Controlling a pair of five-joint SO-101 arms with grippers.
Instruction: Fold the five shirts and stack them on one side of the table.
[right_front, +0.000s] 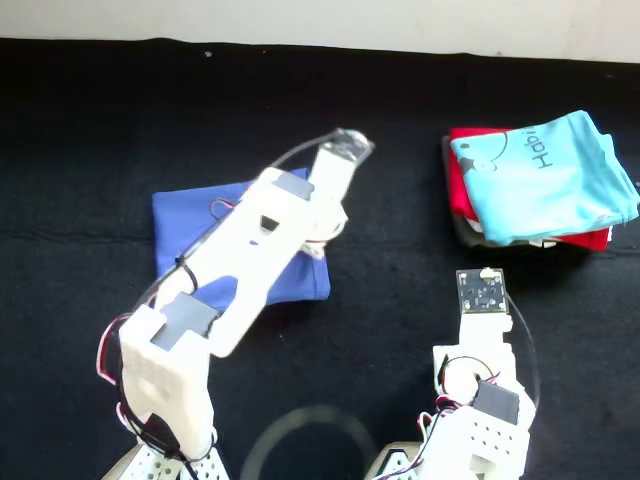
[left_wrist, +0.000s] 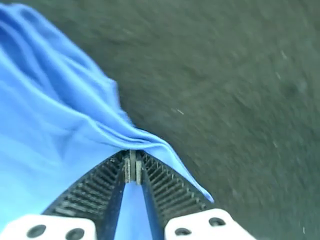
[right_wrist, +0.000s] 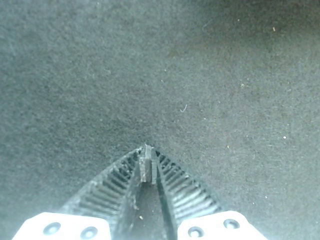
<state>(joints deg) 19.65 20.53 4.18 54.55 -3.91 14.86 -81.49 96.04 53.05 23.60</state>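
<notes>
Currently, the blue shirt (right_front: 190, 228) is laid as a folded rectangle left of centre on the black surface (right_front: 80, 150). It is well apart from the stack (right_front: 580, 238) at the far right, where a light turquoise shirt (right_front: 545, 180) is seen on top of a red shirt (right_front: 462, 195). The left tool (left_wrist: 131, 170) is pressed shut against an edge of the blue shirt. A ridge of fabric lies at the tips of its ribbed fingers (left_wrist: 167, 190), drawn into creases toward them. Such a press is judged to serve for pushing or smoothing the folded piece where it lies, before the pile is gathered on one side. The right tool (right_wrist: 147, 170) is closed on nothing and is held over bare surface at the near right, in front of the stack, presumably so that the path is left free. Because only one edge is pressed, it is judged that the fold could be pushed open.
</notes>
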